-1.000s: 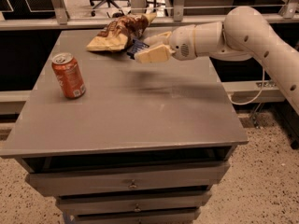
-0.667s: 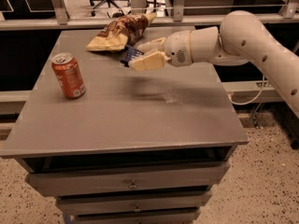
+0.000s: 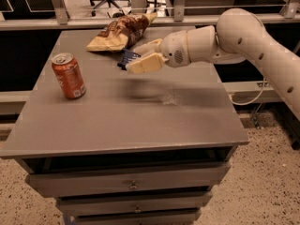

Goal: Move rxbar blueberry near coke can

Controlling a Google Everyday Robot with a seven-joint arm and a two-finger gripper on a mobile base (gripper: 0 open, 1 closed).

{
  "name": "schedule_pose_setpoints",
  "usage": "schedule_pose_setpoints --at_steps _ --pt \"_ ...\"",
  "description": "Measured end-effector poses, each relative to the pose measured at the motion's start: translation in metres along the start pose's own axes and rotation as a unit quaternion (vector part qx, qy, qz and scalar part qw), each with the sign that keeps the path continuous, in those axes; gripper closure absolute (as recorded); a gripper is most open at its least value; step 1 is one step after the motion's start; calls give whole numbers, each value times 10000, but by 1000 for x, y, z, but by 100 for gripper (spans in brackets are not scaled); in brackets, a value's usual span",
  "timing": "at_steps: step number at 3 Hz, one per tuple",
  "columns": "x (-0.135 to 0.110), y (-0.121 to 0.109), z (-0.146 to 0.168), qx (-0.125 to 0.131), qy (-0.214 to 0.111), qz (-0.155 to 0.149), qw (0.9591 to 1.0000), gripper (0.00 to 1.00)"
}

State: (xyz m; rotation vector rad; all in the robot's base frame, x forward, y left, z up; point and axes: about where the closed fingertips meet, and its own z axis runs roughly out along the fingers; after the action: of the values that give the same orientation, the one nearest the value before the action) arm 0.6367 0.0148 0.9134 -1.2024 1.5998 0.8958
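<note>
Standing upright near the left edge of the counter (image 3: 140, 125), the coke can (image 3: 69, 76) is seen. Farther back, above the counter's middle, the rxbar blueberry (image 3: 127, 58) is held clamped between the fingers of the gripper (image 3: 134, 59), its free end pointed left; both have been carried slightly leftward since a second ago. A chip bag (image 3: 117, 32) is seen lying by the far edge.

The cream-white pincer (image 3: 132, 59), upper centre of the frame, clamps the dark navy-blue rxbar blueberry (image 3: 127, 57) with its pale markings. At the left, the coke can (image 3: 69, 76) is red-orange with white markings and a silver top. The chip bag (image 3: 118, 33) at the top is brown and yellow. The desk (image 3: 140, 121) is plain grey.
</note>
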Motion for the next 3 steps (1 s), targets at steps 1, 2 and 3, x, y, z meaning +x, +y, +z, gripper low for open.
schedule_pose_setpoints --at_steps 1,2,3 --pt "-2 16 21 -211 156 -45 9996 100" --pt "-1 33 45 -388 270 -29 9989 100" --pt "4 47 67 -470 381 -1 9982 100"
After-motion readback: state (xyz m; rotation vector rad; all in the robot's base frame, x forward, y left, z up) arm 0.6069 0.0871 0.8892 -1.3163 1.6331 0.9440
